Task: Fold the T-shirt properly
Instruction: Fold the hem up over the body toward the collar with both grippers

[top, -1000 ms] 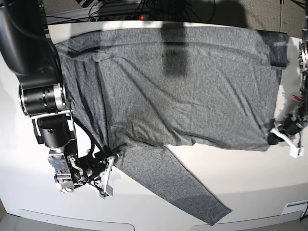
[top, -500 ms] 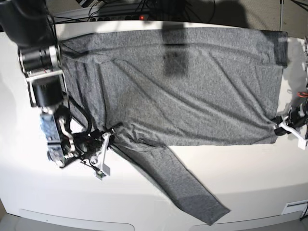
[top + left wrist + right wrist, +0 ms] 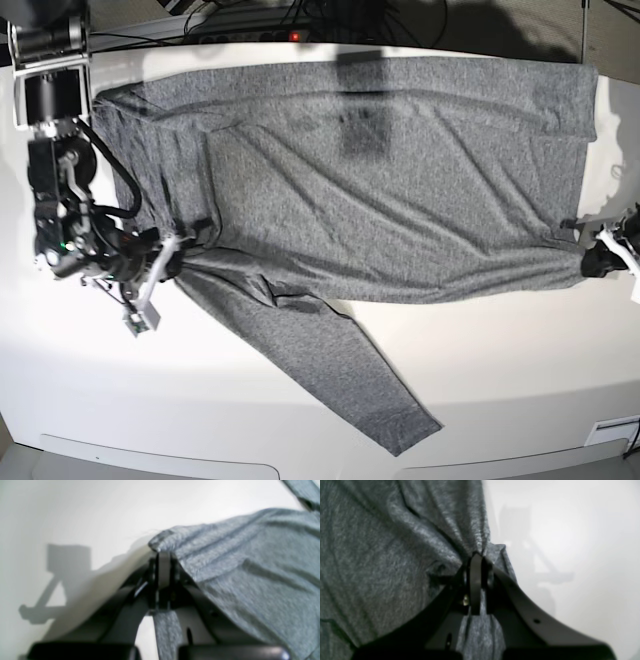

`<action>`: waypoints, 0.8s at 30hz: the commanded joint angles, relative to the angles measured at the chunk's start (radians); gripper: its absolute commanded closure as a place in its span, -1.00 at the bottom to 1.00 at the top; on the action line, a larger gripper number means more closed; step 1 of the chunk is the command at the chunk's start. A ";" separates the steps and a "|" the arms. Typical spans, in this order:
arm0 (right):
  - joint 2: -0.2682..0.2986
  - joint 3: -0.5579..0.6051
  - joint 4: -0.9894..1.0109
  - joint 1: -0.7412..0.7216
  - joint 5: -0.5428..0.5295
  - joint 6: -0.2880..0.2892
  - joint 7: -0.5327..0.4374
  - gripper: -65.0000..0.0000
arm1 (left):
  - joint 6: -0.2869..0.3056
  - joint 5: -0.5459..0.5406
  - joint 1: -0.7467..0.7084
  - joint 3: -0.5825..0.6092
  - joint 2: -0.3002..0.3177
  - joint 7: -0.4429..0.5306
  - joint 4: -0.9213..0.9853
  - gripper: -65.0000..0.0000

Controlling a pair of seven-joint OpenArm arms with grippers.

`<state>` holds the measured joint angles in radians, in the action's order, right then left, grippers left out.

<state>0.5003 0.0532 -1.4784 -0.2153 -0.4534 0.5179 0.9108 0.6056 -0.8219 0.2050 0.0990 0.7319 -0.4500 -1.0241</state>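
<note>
White table (image 3: 300,400), grey T-shirt (image 3: 400,170) spread, left gripper (image 3: 592,258) and right gripper (image 3: 172,250) pinching its edges

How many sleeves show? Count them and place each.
1. The sleeve lies flat on the table, running out from the shirt toward the near edge. A second may be hidden under the body.

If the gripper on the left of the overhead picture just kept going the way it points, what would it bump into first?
That is the right gripper, already shut on the T-shirt. It points across the shirt's body, so more grey cloth lies straight ahead; depth is hard to judge.
</note>
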 commanded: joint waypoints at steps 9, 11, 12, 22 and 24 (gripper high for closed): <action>0.014 -0.205 -0.187 0.180 -0.050 0.048 0.023 1.00 | -0.049 -0.018 -0.182 -0.232 0.033 -0.068 -0.237 1.00; 0.014 -0.244 -0.218 0.224 -0.069 0.069 0.032 1.00 | -0.049 -0.018 -0.236 -0.296 0.033 -0.082 -0.280 1.00; 0.014 -0.261 -0.233 0.246 -0.078 0.079 0.043 1.00 | -0.048 -0.018 -0.264 -0.319 0.033 -0.082 -0.299 1.00; 0.012 -0.403 -0.315 0.472 -0.079 0.114 0.021 1.00 | -0.045 -0.005 -0.469 -0.362 0.030 -0.081 -0.370 1.00; 0.012 -0.421 -0.315 0.509 -0.079 0.114 0.002 1.00 | -0.045 -0.006 -0.496 -0.362 0.030 -0.080 -0.370 1.00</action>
<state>0.4934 -0.3592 -1.7760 0.3019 -0.5270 0.6300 0.9298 0.5571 -0.8162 -0.2981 -0.2497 0.7341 -0.5514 -1.3811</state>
